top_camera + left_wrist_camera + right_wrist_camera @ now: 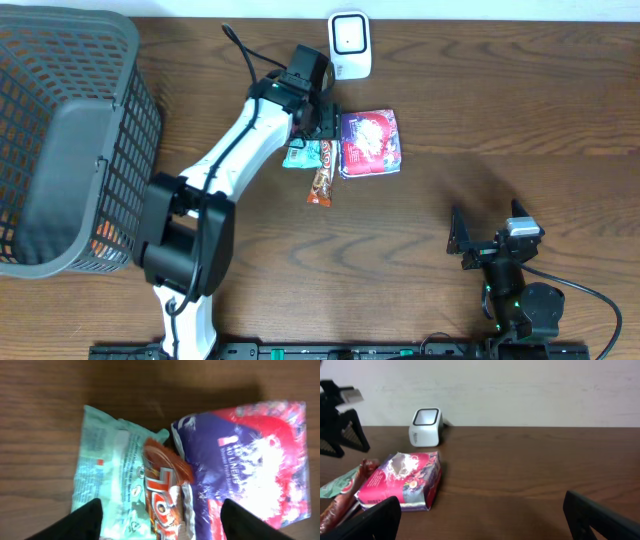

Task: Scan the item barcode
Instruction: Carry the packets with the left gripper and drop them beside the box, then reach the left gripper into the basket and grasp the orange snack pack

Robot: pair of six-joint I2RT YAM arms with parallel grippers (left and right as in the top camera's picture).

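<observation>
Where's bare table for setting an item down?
Free: table right of the purple pack, up to the right pincer; also front centre, past the orange bar. Crowded: by the scanner, where the left pincer hovers over the mint pack, bar and purple pack.

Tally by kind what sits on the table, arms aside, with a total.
Wrapped packets: 3 (mint packet, orange bar, purple-red pack)
Barcode scanner: 1
Basket: 1
Total: 5
</observation>
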